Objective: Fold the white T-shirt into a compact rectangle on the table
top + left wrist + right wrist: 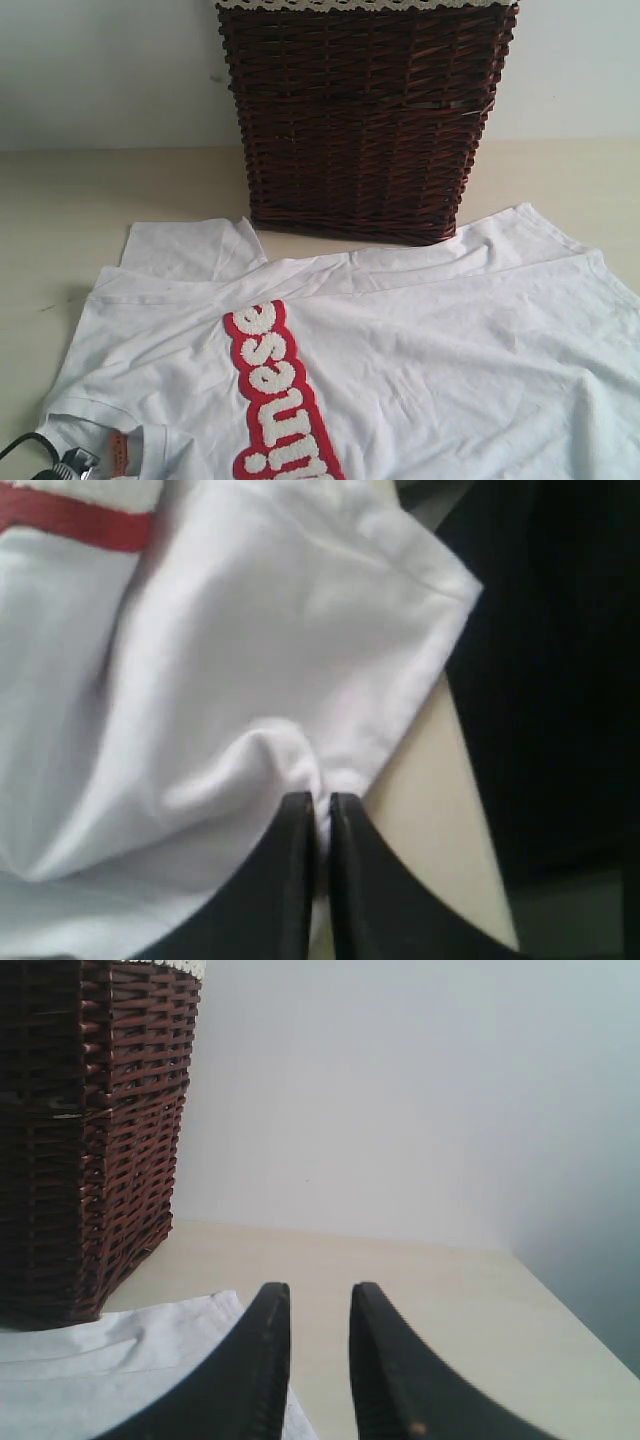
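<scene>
A red band of fuzzy white lettering (283, 395) is running across the front of the white cotton short-sleeved T-shirt (450, 350). The letters "inese" are showing on it, turned sideways in the exterior view, and the rest of the lettering is running off the lower edge. A small orange neck tag (118, 450) is lying by the collar, its print too small to read.

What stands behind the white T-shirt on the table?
A dark brown wicker basket stands on the table just behind the white T-shirt. Its inside and the table behind it are hidden.
</scene>
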`<state>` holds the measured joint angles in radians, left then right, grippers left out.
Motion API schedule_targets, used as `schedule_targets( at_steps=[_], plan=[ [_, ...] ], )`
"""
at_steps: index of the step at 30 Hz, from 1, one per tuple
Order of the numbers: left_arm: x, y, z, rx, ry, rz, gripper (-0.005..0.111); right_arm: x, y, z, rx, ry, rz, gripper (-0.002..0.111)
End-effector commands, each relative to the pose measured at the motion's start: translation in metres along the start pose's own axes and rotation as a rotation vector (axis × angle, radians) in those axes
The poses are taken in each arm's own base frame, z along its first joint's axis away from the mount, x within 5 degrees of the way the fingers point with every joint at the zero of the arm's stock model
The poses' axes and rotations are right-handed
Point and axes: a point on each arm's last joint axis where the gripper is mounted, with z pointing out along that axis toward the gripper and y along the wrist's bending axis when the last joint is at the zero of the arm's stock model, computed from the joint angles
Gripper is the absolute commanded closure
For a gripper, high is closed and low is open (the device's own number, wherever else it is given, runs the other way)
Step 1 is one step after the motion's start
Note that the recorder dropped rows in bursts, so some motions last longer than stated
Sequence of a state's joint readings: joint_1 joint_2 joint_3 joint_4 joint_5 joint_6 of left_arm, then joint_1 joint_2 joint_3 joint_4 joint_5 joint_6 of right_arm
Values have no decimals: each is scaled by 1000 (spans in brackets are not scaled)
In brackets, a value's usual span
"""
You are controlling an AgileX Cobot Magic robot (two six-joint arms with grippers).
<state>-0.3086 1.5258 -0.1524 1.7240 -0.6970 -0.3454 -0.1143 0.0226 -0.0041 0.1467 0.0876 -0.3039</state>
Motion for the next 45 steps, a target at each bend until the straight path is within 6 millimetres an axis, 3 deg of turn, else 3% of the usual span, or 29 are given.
schedule_targets(
  at_steps=[1, 16, 24, 29, 36, 45],
  plan=[
    [-12, -10, -3, 52, -119, -73, 107, 1, 0, 0, -2, -3, -2, 85],
    [-32, -11, -17, 24, -239, -109, 107, 1, 0, 0, -2, -3, -2, 85],
    [-60, 6, -36, 43, -399, -175, 107, 1, 0, 0, -2, -3, -2, 85],
    [-69, 23, -46, -5, -393, -273, 107, 1, 0, 0, -2, -3, -2, 85],
    [-82, 13, -55, 93, -488, -316, 107, 1, 0, 0, -2, -3, -2, 85],
    [-87, 8, -62, 85, -502, -347, 107, 1, 0, 0, -2, -3, -2, 85]
  ],
)
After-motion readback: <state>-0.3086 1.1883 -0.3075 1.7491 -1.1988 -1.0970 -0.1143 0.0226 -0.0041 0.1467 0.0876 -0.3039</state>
